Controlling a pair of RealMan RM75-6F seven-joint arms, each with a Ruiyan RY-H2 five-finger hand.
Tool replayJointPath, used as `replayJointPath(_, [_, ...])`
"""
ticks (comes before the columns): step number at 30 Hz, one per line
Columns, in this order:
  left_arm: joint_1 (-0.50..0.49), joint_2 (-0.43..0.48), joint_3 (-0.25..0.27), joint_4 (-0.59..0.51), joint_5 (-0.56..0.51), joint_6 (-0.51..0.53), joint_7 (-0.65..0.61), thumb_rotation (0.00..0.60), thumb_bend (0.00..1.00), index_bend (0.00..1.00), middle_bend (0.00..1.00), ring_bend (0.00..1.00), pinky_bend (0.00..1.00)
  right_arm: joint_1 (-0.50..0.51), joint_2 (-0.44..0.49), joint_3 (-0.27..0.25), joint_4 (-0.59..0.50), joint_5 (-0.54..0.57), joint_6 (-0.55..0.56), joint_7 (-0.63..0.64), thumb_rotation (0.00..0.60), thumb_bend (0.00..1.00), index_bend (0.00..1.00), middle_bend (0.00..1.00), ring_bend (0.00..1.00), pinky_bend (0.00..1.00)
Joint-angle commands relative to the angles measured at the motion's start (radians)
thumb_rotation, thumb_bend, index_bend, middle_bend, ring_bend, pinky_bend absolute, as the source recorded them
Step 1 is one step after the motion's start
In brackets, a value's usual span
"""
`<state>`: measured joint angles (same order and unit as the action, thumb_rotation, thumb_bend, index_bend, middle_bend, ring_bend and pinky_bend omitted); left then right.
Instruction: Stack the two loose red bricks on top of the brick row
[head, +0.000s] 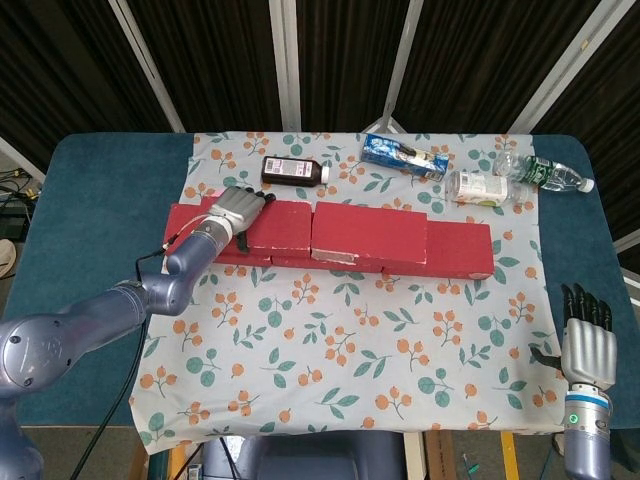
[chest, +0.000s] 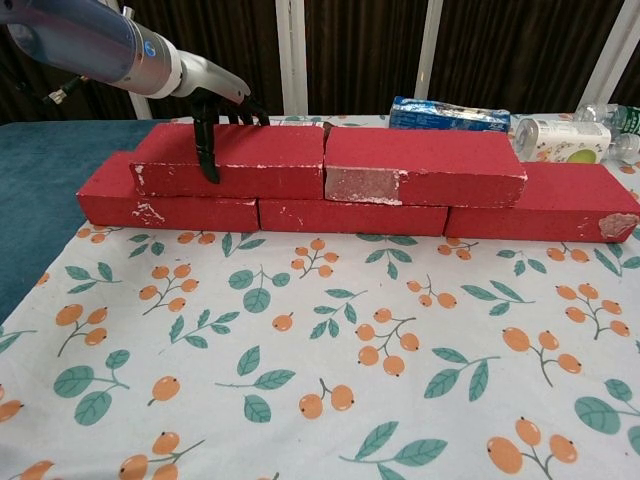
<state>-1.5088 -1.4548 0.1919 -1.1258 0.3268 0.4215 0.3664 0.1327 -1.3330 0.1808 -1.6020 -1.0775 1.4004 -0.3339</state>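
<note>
A row of red bricks (head: 460, 250) lies across the floral cloth, its front face just above the middle of the chest view (chest: 350, 216). Two more red bricks sit on top of it, end to end. On the left upper brick (head: 278, 226) (chest: 265, 160) lies my left hand (head: 240, 207) (chest: 215, 108), gripping that brick's left end with fingers over the top and far edge and thumb down the front face. The right upper brick (head: 368, 235) (chest: 420, 165) sits free beside it. My right hand (head: 588, 345) hangs at the table's near right corner, fingers straight and apart, holding nothing.
Behind the bricks lie a dark bottle (head: 295, 170), a blue packet (head: 405, 155) (chest: 445, 114), a white bottle (head: 478, 187) (chest: 560, 138) and a clear water bottle (head: 548, 173). The floral cloth (head: 350, 340) covers the teal table (head: 90, 200).
</note>
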Motion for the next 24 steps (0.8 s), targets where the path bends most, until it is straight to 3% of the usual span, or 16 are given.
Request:
replayJointPath(1, [-0.004, 0.005, 0.001, -0.005, -0.006, -0.001, -0.002, 0.6, 0.04, 0.25, 0.22, 0.08, 0.19, 0.0, 0.0, 0.0, -0.001, 0.001, 0.001, 0.0, 0.6, 0.15, 0.0, 0.0, 0.0, 0.0])
replayJointPath(5, [-0.015, 0.016, 0.009, -0.02, -0.016, -0.003, 0.0, 0.6, 0.0, 0.16, 0.08, 0.02, 0.18, -0.001, 0.0, 0.002, -0.002, 0.003, 0.004, -0.001, 0.6, 0.15, 0.0, 0.0, 0.0, 0.0])
replayJointPath(9, [-0.025, 0.02, 0.021, -0.028, -0.031, -0.007, 0.002, 0.6, 0.0, 0.09, 0.01, 0.0, 0.17, -0.001, 0.0, 0.002, -0.003, 0.004, 0.002, -0.001, 0.6, 0.15, 0.0, 0.0, 0.0, 0.0])
replayJointPath(24, [-0.056, 0.014, 0.067, -0.026, -0.085, 0.0, 0.012, 0.6, 0.0, 0.01, 0.0, 0.0, 0.14, -0.001, -0.002, 0.006, -0.005, 0.018, 0.004, -0.008, 0.6, 0.15, 0.0, 0.0, 0.0, 0.0])
